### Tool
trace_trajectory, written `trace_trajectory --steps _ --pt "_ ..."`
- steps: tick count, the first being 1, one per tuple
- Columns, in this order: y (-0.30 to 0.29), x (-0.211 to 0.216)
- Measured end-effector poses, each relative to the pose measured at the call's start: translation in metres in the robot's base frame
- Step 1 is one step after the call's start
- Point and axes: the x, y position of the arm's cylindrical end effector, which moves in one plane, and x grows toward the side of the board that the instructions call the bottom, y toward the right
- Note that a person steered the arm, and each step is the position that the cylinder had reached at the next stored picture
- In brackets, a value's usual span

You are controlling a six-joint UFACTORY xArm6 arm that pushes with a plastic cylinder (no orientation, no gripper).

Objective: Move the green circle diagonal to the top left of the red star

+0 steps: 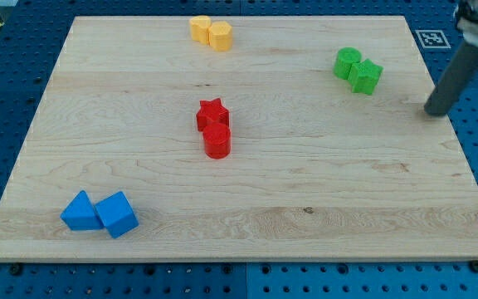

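The green circle [347, 62] sits at the view's upper right, touching a green star-like block [365, 76] on its lower right. The red star [212, 113] stands near the board's middle, with a red cylinder [217, 141] touching it just below. My tip [432, 110] is at the right edge of the board, to the right of and a little below the green blocks, apart from them. The green circle is far to the right of the red star.
Two yellow blocks [211, 32] sit touching at the top centre. Two blue blocks [99, 213] sit touching at the bottom left. The wooden board [305, 216] lies on a blue perforated table, with a fiducial tag [429, 38] at the top right.
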Motion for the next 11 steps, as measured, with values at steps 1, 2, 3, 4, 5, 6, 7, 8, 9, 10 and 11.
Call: trace_trajectory --steps 1,2,3,4,5,6,7,8,9,10,11 --pt "-0.022 -0.046" --pt "-0.092 -0.063" --pt "-0.168 -0.065" --pt "-0.236 -0.066" --pt "-0.233 -0.070" --pt "-0.190 -0.094" --pt "-0.218 -0.106" --pt "-0.289 -0.096" --pt "-0.370 -0.077" --pt "-0.408 -0.067" --pt "-0.387 -0.087"
